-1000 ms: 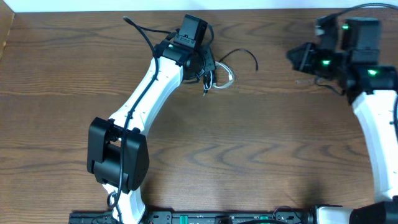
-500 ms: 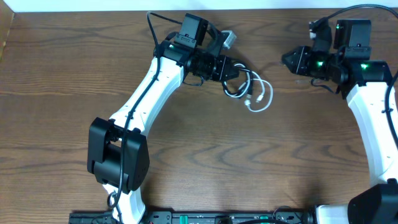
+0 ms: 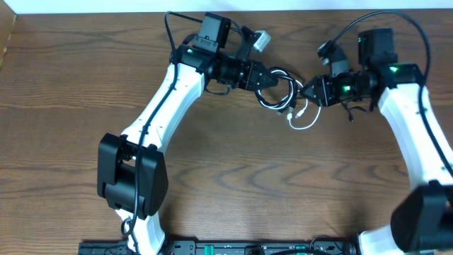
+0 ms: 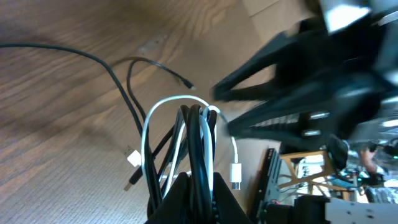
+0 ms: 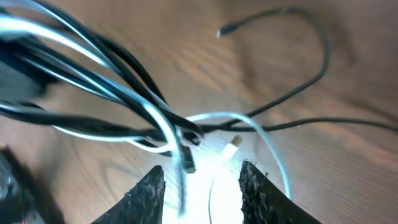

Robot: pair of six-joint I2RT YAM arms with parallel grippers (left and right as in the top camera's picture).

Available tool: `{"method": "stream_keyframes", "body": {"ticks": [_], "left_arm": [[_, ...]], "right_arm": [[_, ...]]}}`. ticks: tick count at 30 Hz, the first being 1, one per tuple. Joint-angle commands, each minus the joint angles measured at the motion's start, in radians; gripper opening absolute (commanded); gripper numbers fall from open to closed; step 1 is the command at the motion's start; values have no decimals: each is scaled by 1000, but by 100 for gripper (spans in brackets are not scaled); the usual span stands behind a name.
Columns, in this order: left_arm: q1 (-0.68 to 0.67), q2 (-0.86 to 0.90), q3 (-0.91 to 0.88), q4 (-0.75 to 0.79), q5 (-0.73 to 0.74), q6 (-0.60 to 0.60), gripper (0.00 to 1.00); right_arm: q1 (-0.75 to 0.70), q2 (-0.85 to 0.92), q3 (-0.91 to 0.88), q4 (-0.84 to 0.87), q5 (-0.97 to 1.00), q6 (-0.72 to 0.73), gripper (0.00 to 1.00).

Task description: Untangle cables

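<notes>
A tangled bundle of the black cable point(image 3: 277, 98) and the white cable point(image 3: 306, 120) hangs at the back middle of the table. My left gripper point(image 3: 271, 78) is shut on the top of the bundle; in the left wrist view its fingertips point(image 4: 180, 196) pinch black strands point(image 4: 202, 137) and a white loop point(image 4: 149, 124). My right gripper point(image 3: 309, 90) is right beside the bundle, open. In the right wrist view, blurred white strands point(image 5: 155, 118) and a dark plug point(image 5: 188, 163) hang between its spread fingers point(image 5: 146, 193). A black tail point(image 5: 311, 81) lies on the wood beyond.
The wooden table's back edge point(image 3: 311, 14) runs just behind both grippers. The right arm's own thick black wire point(image 3: 382, 18) arches above its wrist. The left arm's white link point(image 3: 166, 106) slants across the left half. An equipment rail point(image 3: 233, 248) lines the front edge.
The left gripper carried the bundle rightward, still shut on it. The right arm swung left up to the bundle, and its jaws went from shut to open.
</notes>
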Motion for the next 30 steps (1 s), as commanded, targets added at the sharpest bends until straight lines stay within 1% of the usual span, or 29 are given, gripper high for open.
{"method": "stream_keyframes", "body": {"ticks": [1, 3, 4, 5, 6, 8, 12, 14, 18, 24, 26, 29, 30], "left_arm": [[11, -4, 5, 3, 71, 24, 7], [11, -4, 5, 3, 79, 24, 7], [11, -4, 5, 3, 81, 25, 7], [11, -4, 5, 2, 80, 25, 7], [11, -4, 5, 2, 80, 25, 7], [11, -4, 5, 2, 78, 25, 7], [11, -4, 5, -13, 63, 42, 8], [9, -4, 5, -38, 61, 57, 7], [-13, -4, 5, -121, 61, 124, 8], [-68, -4, 5, -263, 54, 281, 7], [-80, -4, 5, -286, 29, 298, 7], [-99, -4, 4, -298, -58, 298, 8], [-106, -4, 4, -299, -82, 297, 10]], "right_arm": [[22, 60, 2, -12, -93, -135, 34], [31, 85, 2, -8, -94, -138, 28], [34, 95, 2, -3, -92, -138, 21], [35, 102, 2, 6, -89, -136, 5], [35, 105, 2, 14, -86, -129, 1], [31, 105, 2, 38, -64, -92, 1], [14, 104, 5, 109, 75, 68, 1], [5, 104, 5, 153, 107, 124, 1], [1, 104, 5, 269, 106, 211, 1], [-3, 103, 7, 431, 111, 324, 1], [-9, 103, 15, 458, 90, 351, 1], [-18, 103, 51, 467, -6, 353, 1], [-19, 103, 69, 461, -44, 353, 1]]}}
